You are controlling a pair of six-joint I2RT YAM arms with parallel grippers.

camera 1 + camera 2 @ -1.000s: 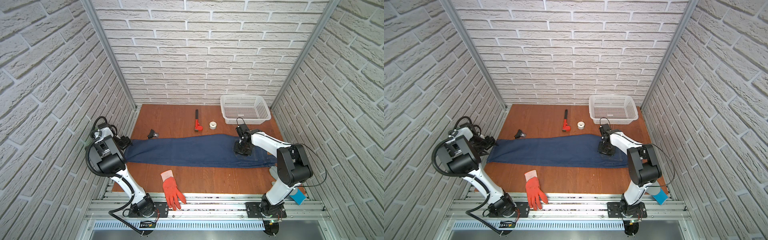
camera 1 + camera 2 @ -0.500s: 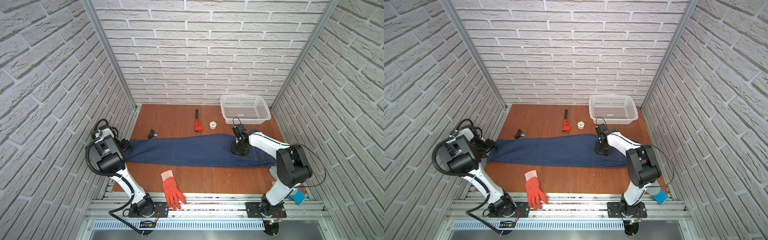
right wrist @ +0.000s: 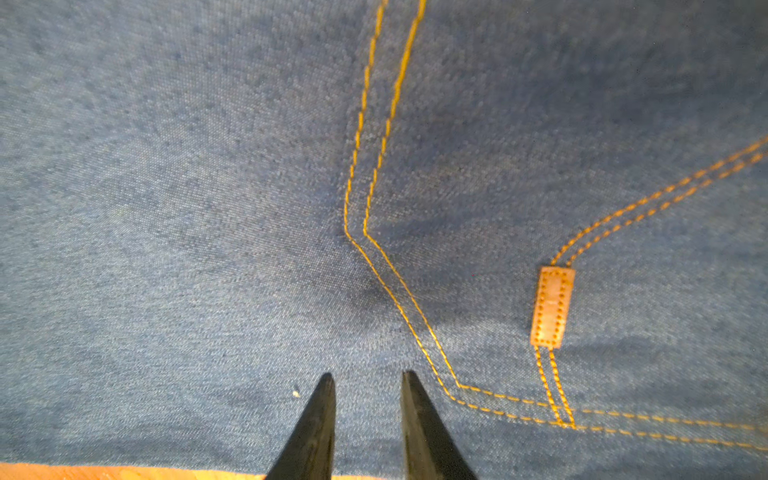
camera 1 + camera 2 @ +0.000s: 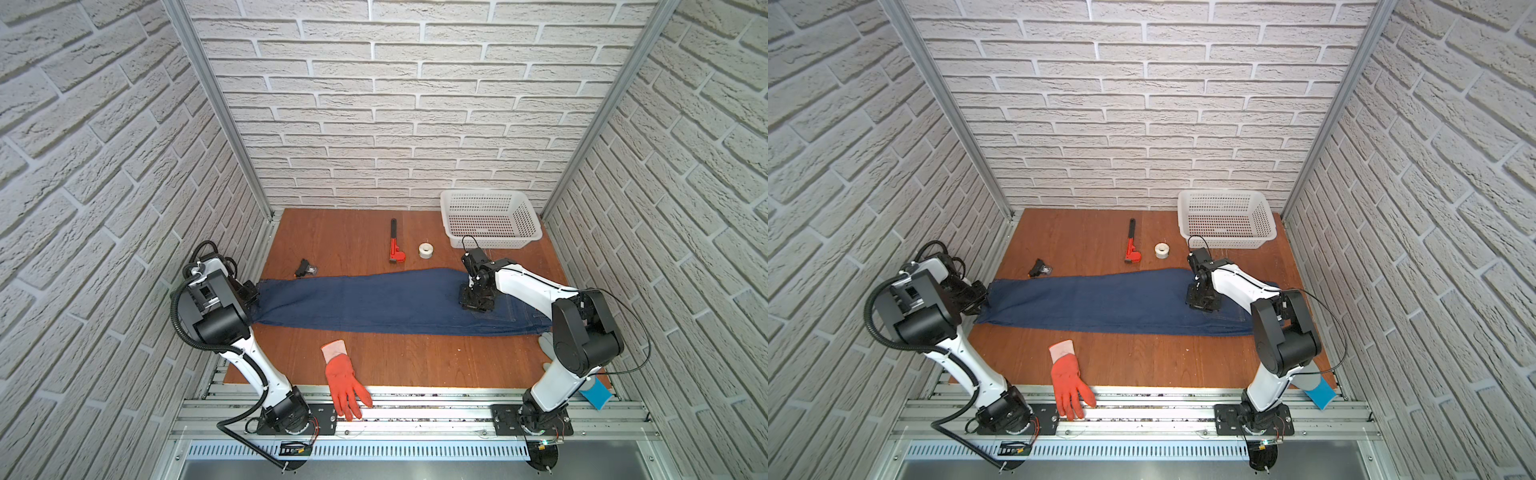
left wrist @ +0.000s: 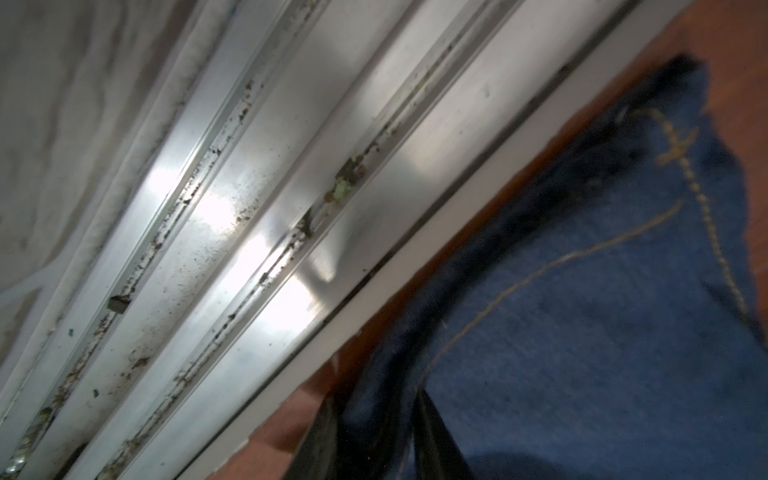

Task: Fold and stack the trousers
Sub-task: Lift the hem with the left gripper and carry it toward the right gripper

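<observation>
Denim fills the narrow gap of the left gripper (image 5: 374, 399), which is closed on the leg-end hem of the trousers (image 5: 582, 332) right at the left edge of the worktop (image 4: 340, 241), beside the aluminium rail (image 5: 249, 208). That view is blurred, but cloth clearly sits between the two fingers.

Over on the other side, the right gripper (image 3: 366, 374) points straight down onto the seat of the trousers (image 3: 208, 166). Its jaws are narrow, its tips are parted above the cloth, and no fold is caught between them, so it holds nothing yet. Tan double stitching and a small stitched tab lie just beside it.

From where I stand, the trousers (image 4: 365, 303) stretch flat across the middle of the worktop, with the long axis running left to right. The hems point at the left arm and the wider waist end sits under the right arm. They read as one dark blue band, broadening towards the right.

Behind them lie a red pipe wrench (image 4: 395, 249), a white tape roll (image 4: 426, 250) and a white basket (image 4: 494, 246). An orange-red glove (image 4: 343, 380) lies over the front edge.
</observation>
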